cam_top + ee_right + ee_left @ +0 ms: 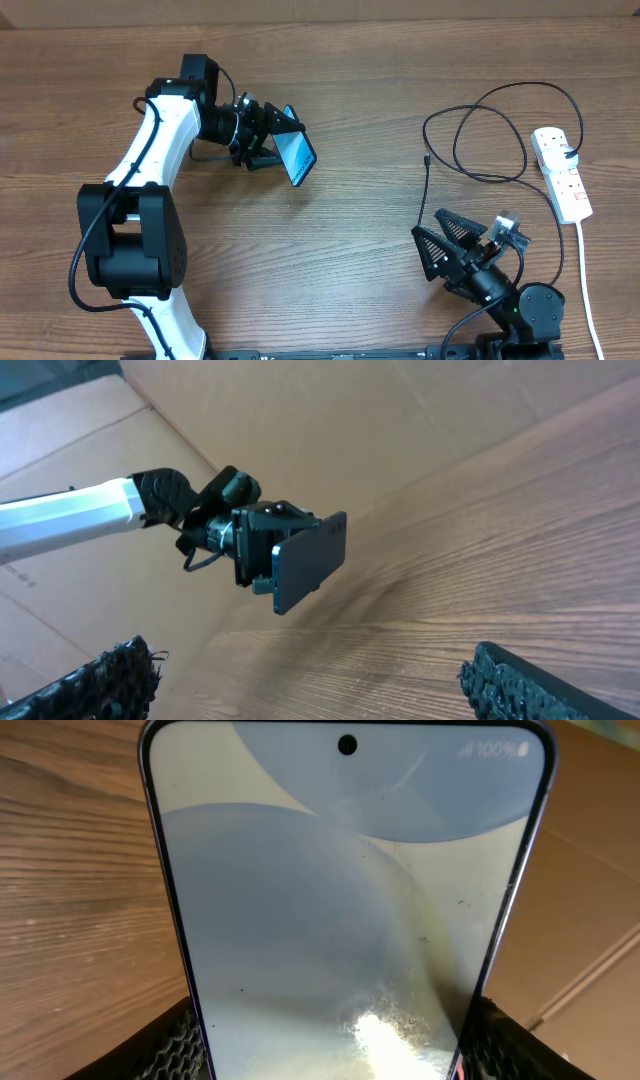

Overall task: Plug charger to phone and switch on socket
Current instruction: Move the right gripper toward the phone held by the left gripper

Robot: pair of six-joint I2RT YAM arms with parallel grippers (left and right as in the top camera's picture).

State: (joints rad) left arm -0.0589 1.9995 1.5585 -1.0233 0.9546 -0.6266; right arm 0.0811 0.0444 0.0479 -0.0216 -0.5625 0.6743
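Note:
My left gripper [272,140] is shut on the phone [297,158] and holds it off the table at the upper middle. The phone's light blue screen fills the left wrist view [340,900], held by its two long edges between the fingers. The phone also shows in the right wrist view [305,560], raised in the air. My right gripper [440,245] is open and empty at the lower right, its fingers wide apart [310,680]. The charger [490,140] lies in loops at the right, its small tip [427,159] free on the table. Its black plug sits in the socket [562,172].
The socket's thick white cord [586,280] runs down toward the front edge at the far right. Cardboard shows beyond the table in the right wrist view [300,430]. Bare wood lies between the two arms.

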